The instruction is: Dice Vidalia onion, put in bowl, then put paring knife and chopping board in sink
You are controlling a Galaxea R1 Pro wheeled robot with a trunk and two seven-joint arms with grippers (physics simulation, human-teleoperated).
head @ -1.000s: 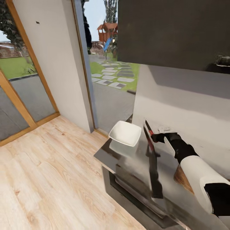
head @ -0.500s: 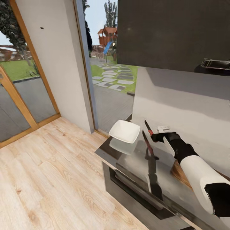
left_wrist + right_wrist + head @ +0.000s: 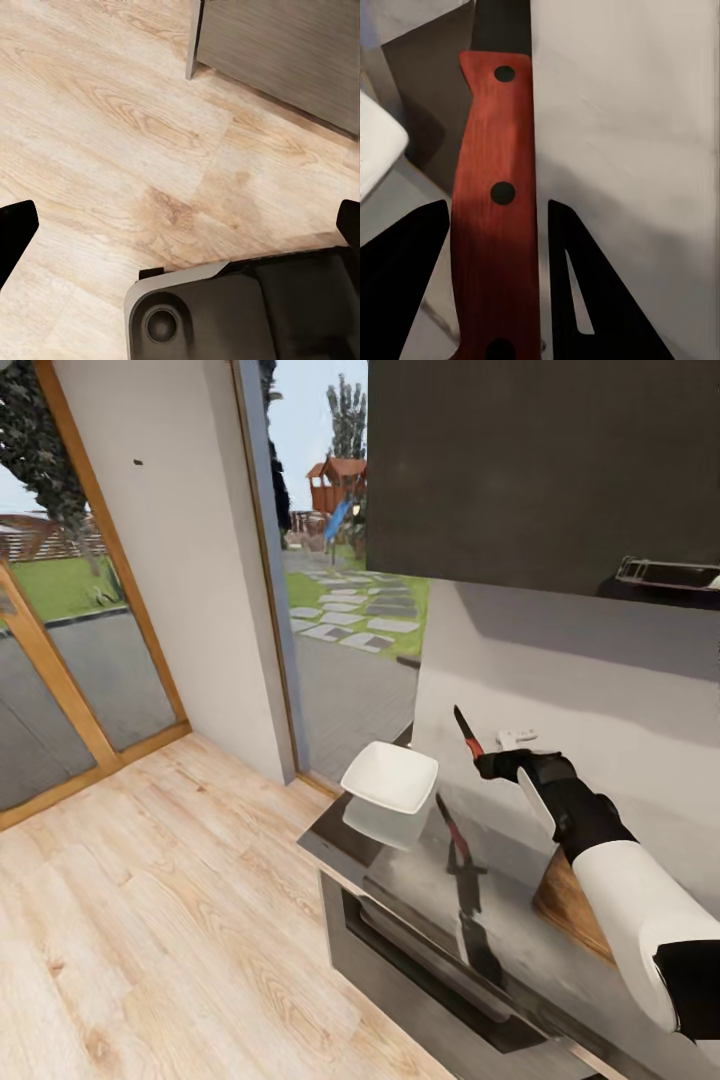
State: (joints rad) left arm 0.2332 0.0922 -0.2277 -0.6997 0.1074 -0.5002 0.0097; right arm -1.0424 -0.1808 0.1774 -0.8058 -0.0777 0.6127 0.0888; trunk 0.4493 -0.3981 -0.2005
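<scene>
My right gripper [image 3: 492, 764] is shut on the paring knife [image 3: 466, 734] and holds it above the countertop [image 3: 420, 865], dark blade pointing up and toward the bowl's side. In the right wrist view the red riveted handle [image 3: 498, 195] lies between the dark fingers [image 3: 406, 289]. The white bowl [image 3: 390, 778] sits at the counter's end, left of the knife, and its rim [image 3: 375, 154] shows beside the handle. A corner of the brown chopping board [image 3: 568, 905] shows under my right forearm. My left gripper [image 3: 180, 225] hangs open over the wood floor. The sink and the onion are out of view.
A dark upper cabinet [image 3: 540, 470] with a steel handle [image 3: 665, 572] hangs above the counter, over a pale backsplash [image 3: 600, 690] with a small white fitting [image 3: 518, 738]. Glass doors [image 3: 90, 640] and wood floor [image 3: 150, 920] lie left. My base [image 3: 247, 307] stands below the left gripper.
My right gripper has lifted the paring knife a little higher above the counter, and its reflection has drawn away from it. The view has shifted slightly.
</scene>
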